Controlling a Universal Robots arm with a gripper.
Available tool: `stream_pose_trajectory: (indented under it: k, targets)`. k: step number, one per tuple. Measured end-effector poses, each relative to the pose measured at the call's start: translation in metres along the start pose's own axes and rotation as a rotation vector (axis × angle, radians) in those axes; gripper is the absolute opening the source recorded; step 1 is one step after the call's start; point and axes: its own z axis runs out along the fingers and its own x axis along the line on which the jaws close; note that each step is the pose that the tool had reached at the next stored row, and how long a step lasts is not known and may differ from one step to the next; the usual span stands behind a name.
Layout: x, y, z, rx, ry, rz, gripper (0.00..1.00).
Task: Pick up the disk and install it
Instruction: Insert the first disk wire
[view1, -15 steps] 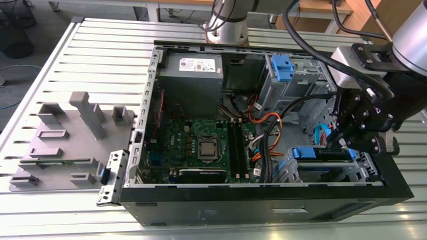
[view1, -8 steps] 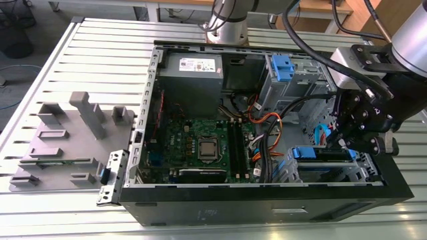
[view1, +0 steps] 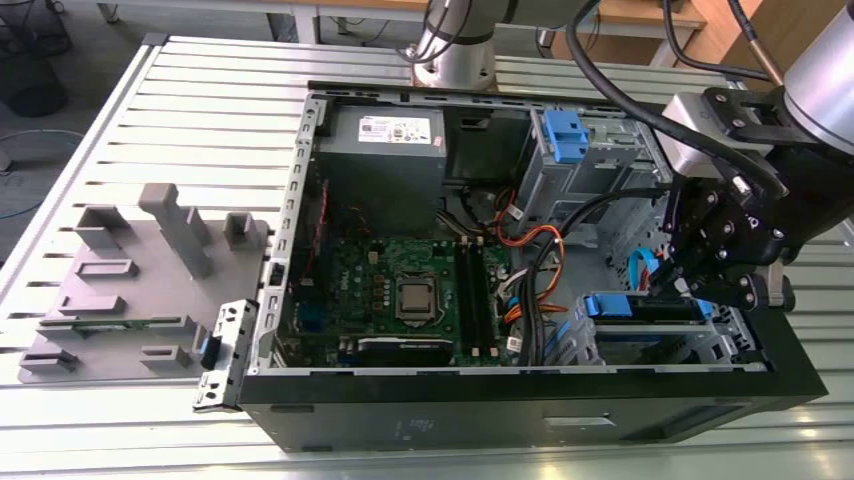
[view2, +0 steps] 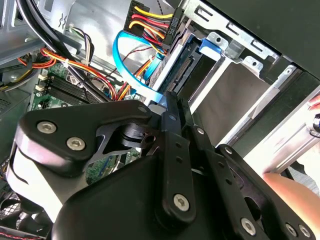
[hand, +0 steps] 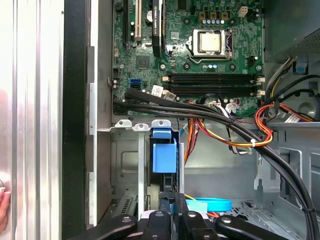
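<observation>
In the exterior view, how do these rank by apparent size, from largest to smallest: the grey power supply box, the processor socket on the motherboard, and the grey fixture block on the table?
1. Grey fixture block, largest, though it sits nearer the camera.
2. Power supply box.
3. Processor socket, clearly the smallest.

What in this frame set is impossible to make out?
1. Part of the disk near its right end: exterior view, the tool covers it.
2. How deep the disk sits in its bay: second wrist view, the tool's body blocks it.
3. A hand: second wrist view, cut off by the edge.
</observation>
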Motion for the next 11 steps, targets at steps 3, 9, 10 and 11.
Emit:
stream_pose_trajectory:
  k: [3,9,10,11]
  targets:
    - [0.0000,-0.0002,0.0010,-0.0004,-0.0001,0.000,0.16]
    - [-0.0001,-0.0048,0.0027,-0.0068,0.0003,0.000,0.16]
    - [-0.0002,-0.0067,0.0032,-0.0119,0.0003,0.000,0.16]
    - [-0.0002,-0.0079,0.0038,-0.0166,0.0004,0.000,0.16]
